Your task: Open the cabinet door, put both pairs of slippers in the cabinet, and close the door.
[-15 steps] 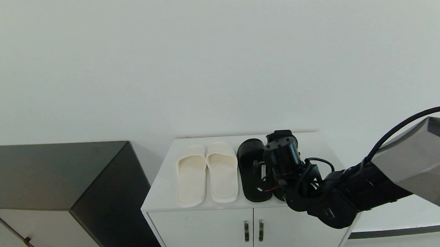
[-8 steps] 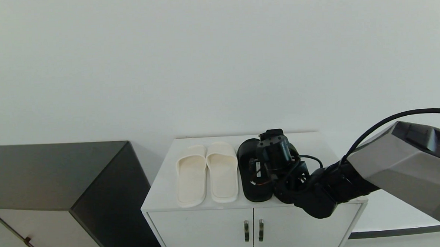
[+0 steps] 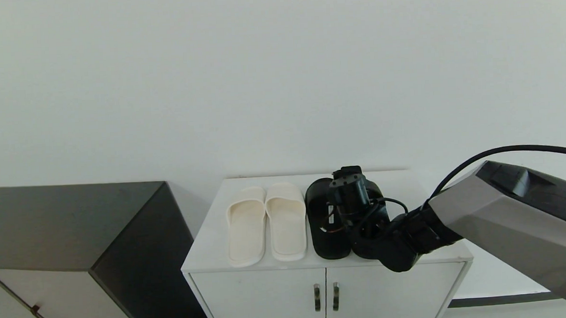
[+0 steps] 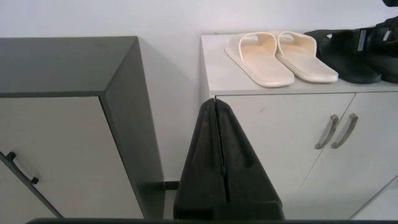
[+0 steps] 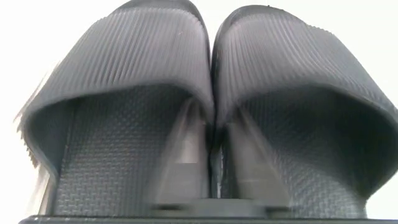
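A pair of black slippers lies on the right of the white cabinet's top, and a pair of cream slippers lies beside them on the left. My right gripper is closing and nearly shut. One finger sits inside each black slipper, and their touching inner sides stand between the fingers. In the head view the right wrist hangs over the black pair. My left gripper is shut on nothing, low in front of the cabinet's left corner. Both cabinet doors are closed.
Two metal handles meet at the middle of the doors. A dark grey cabinet with a drawer handle stands left of the white one, a narrow gap between them. A white wall is close behind.
My right arm has moved forward and left over the cabinet top, carrying its gripper into the black slippers. The slippers and left gripper have stayed put.
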